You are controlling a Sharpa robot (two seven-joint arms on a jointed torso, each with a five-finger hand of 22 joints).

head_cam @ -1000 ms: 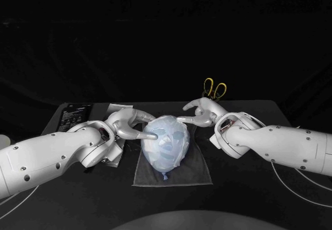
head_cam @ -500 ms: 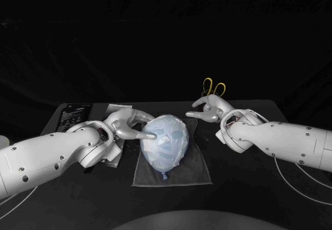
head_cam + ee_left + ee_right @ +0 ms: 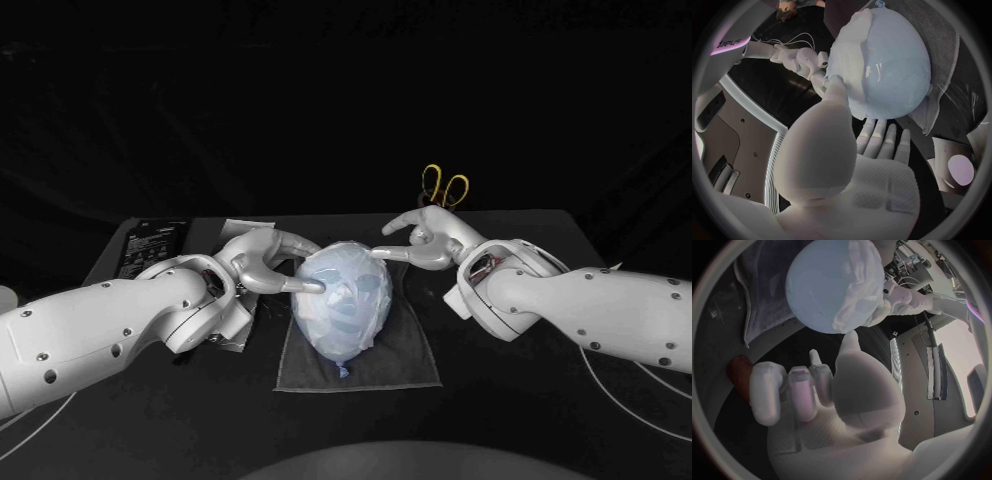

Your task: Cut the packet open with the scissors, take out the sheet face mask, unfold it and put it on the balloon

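The sheet face mask (image 3: 355, 288) is lying draped over the upper face of the balloon (image 3: 340, 342). Its eye and mouth openings are facing up. The balloon is resting at the centre of the table (image 3: 490, 425), on a dark grey cloth (image 3: 411, 352), with its knot pointing toward the near edge.

The left robot hand (image 3: 260, 262) is reaching in from the left edge side. It is gripping the balloon between its thumb and fingers; its fingers are spread, and one fingertip (image 3: 320, 286) is pressing on the mask at the balloon's left flank. In the left wrist view, this digit is touching the mask (image 3: 851, 45) while the other fingers are lying extended beneath the balloon (image 3: 895, 65).

The right robot hand (image 3: 430, 238) is sitting at the balloon's far right end. It is holding nothing; its fingers are apart, and one is extending to the balloon's far end. The right wrist view is showing its thumb tip at the mask edge (image 3: 862, 295).

Yellow-handled scissors (image 3: 446, 186) are standing upright at the far edge. A flat black item with pale print (image 3: 152, 238) is lying at the far left corner.
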